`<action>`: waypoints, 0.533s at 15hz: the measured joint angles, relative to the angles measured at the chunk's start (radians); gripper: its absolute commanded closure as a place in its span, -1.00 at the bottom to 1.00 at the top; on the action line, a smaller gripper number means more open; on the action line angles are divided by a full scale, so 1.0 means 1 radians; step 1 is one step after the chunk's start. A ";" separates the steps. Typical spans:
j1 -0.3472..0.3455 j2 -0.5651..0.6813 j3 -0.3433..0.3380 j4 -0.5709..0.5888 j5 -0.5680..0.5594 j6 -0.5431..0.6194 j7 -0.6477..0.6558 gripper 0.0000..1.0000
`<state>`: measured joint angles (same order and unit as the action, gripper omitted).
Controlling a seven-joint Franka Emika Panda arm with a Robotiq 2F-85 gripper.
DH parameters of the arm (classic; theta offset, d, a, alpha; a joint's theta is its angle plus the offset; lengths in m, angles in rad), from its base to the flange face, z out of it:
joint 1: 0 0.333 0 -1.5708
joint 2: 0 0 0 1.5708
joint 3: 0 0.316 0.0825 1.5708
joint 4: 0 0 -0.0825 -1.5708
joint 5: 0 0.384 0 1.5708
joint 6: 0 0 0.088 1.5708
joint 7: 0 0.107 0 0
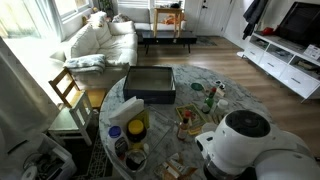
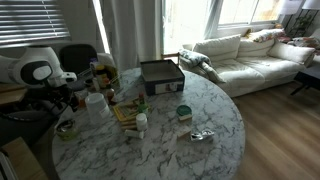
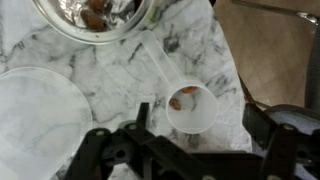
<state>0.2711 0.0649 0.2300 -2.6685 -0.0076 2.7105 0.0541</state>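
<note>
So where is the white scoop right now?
In the wrist view the white scoop lies on the marble table between the fingers of the open gripper, below the glass bowl and right of the white disc.

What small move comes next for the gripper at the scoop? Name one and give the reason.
Probably lift straight up. The gripper stands open with its fingers either side of the white scoop, which rests on the marble table near its edge with brown bits inside; a sideways move could knock it.

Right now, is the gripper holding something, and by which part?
Nothing is held. The gripper stands open; the white scoop lies between its jaws, apparently untouched.
</note>
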 measured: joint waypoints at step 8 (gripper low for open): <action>-0.008 -0.279 -0.007 0.027 0.121 -0.387 -0.058 -1.00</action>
<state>0.2628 -0.2139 0.2230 -2.6420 0.1134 2.3240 -0.0041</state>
